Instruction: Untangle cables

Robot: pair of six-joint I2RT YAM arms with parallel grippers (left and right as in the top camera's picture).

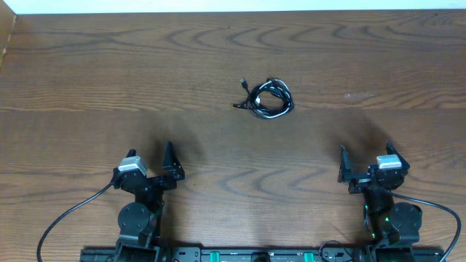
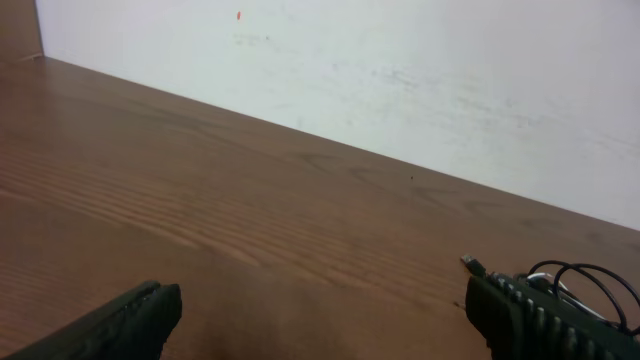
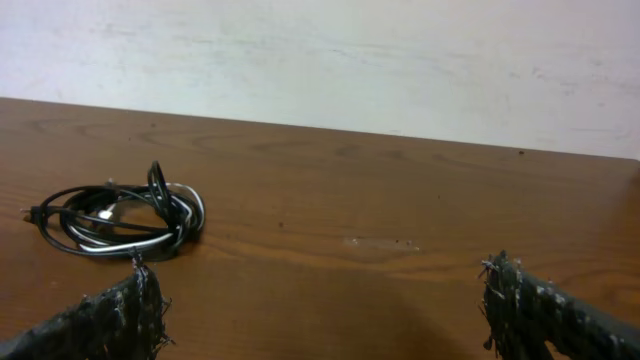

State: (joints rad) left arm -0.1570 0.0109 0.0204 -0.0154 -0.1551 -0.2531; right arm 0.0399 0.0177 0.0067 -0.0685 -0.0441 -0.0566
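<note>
Black and white thin cables [image 1: 268, 100] lie bundled on the wooden bench [image 1: 109, 73], nothing untangled yet. Both arms' jaws hang released, empty.

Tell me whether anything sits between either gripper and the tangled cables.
Nothing visible does. Only bare wooden table lies between the open left gripper, the open right gripper and the cables, which sit bundled near the table's middle, untouched.
</note>
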